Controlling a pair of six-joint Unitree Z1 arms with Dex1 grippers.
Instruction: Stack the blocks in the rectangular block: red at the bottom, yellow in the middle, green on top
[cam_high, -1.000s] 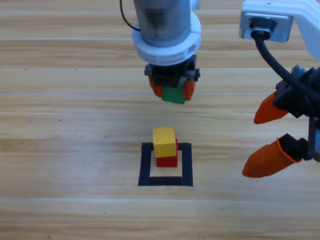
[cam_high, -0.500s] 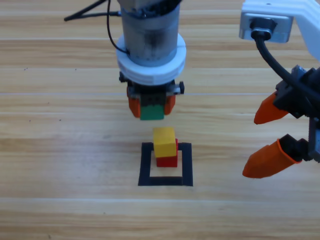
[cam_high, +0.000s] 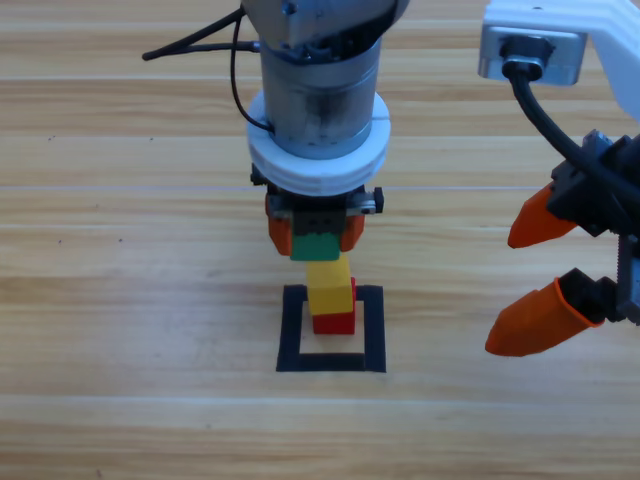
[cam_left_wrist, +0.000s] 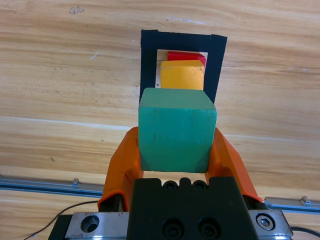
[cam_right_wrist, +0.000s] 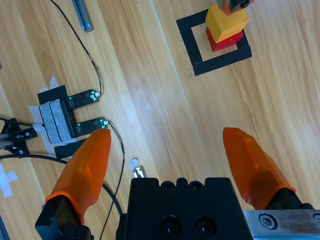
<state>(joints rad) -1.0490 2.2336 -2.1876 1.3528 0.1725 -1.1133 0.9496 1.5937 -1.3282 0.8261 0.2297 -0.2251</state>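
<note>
Teal-green cube (cam_left_wrist: 177, 131) pinched in left claw (cam_high: 316, 232), above yellow cube (cam_high: 329, 288); right claw (cam_high: 540, 272) spread.

Wooden table (cam_high: 120, 300); taped cables (cam_right_wrist: 85, 100)

Red cube (cam_high: 335, 320) sits inside the black tape outline (cam_high: 293, 330), toward its far edge. Yellow cube (cam_high: 328, 283) rests upon it, slightly offset. Teal-green cube (cam_left_wrist: 176, 136) is raised just above the yellow.
</note>
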